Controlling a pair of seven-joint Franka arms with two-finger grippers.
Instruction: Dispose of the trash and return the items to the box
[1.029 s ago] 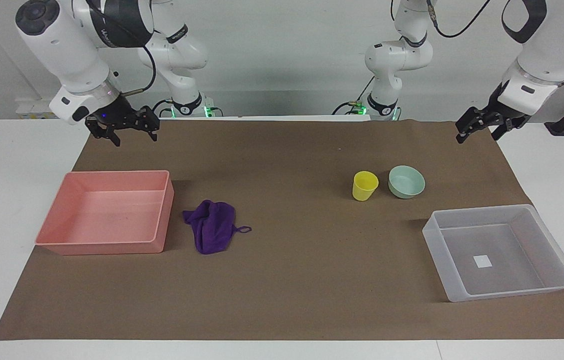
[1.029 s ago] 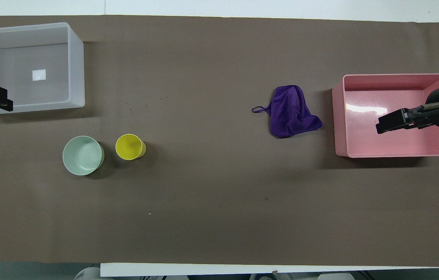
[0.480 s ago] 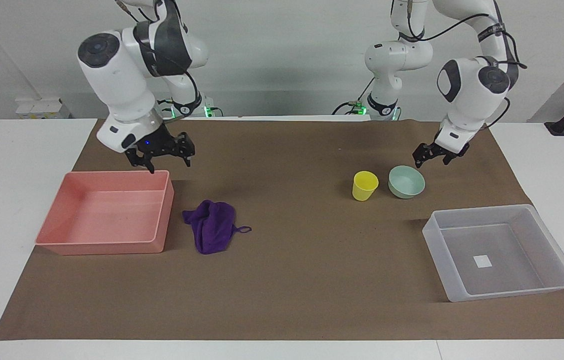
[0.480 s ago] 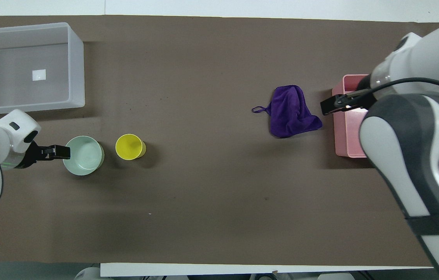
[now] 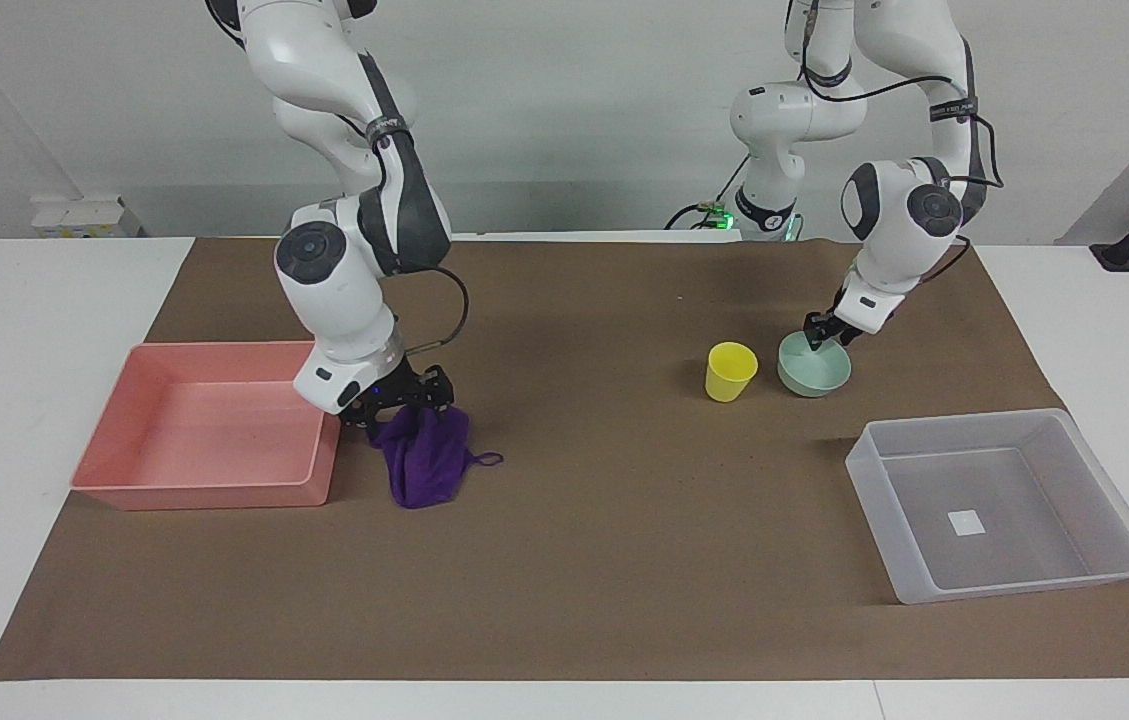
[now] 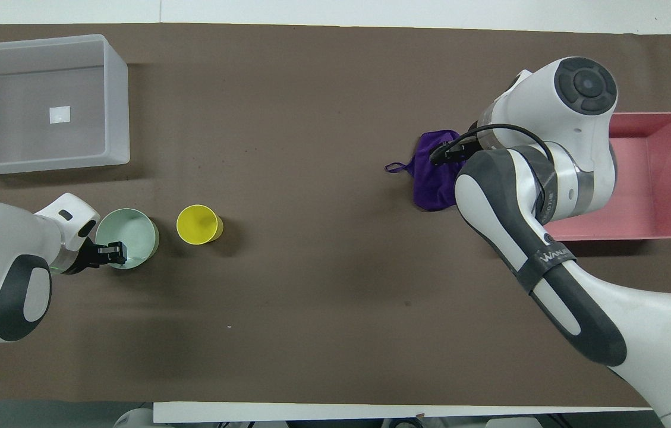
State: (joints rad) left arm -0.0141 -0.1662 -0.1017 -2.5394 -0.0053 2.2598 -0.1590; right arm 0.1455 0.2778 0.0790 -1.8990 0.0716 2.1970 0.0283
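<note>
1. The right gripper (image 5: 402,405) sits down on the purple rag (image 5: 424,455), which lies beside the pink tray (image 5: 174,490); its jaws are wide apart.
2. The left gripper (image 5: 821,338) reaches the mint-green bowl (image 5: 817,372) at its rim; its jaws are partly open; whether they are closing, I cannot tell.
3. The yellow cup (image 5: 729,371) stands beside the bowl, the translucent box (image 5: 1104,480) farther from the robots.

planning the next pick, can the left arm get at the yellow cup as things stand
Probably yes. The yellow cup stands upright and uncovered beside the mint bowl, where the left gripper sits at the rim; nothing lies between them.
</note>
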